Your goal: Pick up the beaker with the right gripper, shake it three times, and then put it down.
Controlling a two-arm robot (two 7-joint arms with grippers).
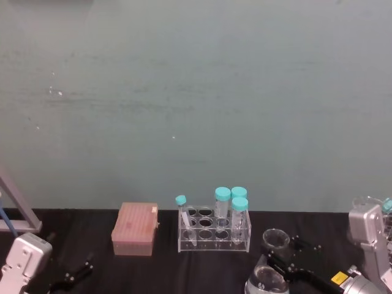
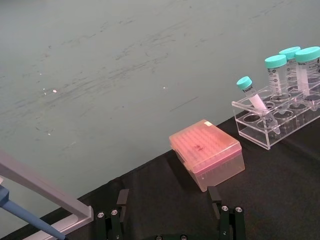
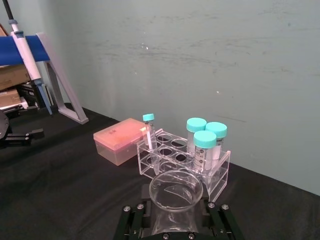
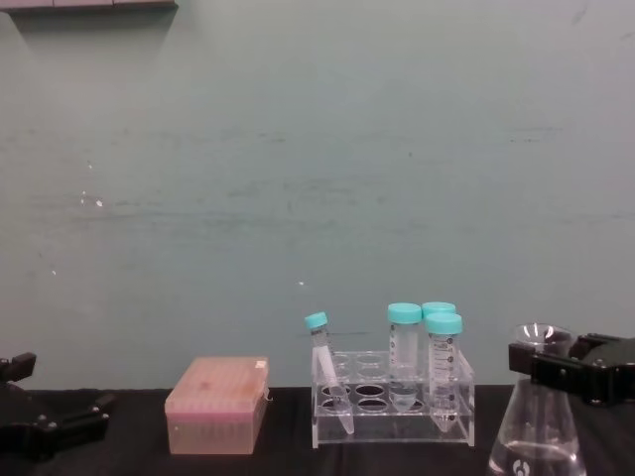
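Beaker point(image 4: 536, 438): sits between the jaws of the right gripper point(image 3: 176, 222), taken at the neck just under the flared rim. The jaws look pressed against the glass on both sides, so I read it as pinched. Can't tell if the base is on the table; it's cut off below.

Handling: rigid, smooth and brittle, so likely slippery on flat jaws. The neck is the right hold, since the flare should act as a stop if it slides. The mass sits low in the wide base, so expect swing when shaken. Grip firmly, don't crush.

Tube rack point(image 3: 182, 162) is near, just beyond the gripper and slightly left, a clip risk.

Left gripper point(image 2: 170, 212) is spread and parked far to the left.
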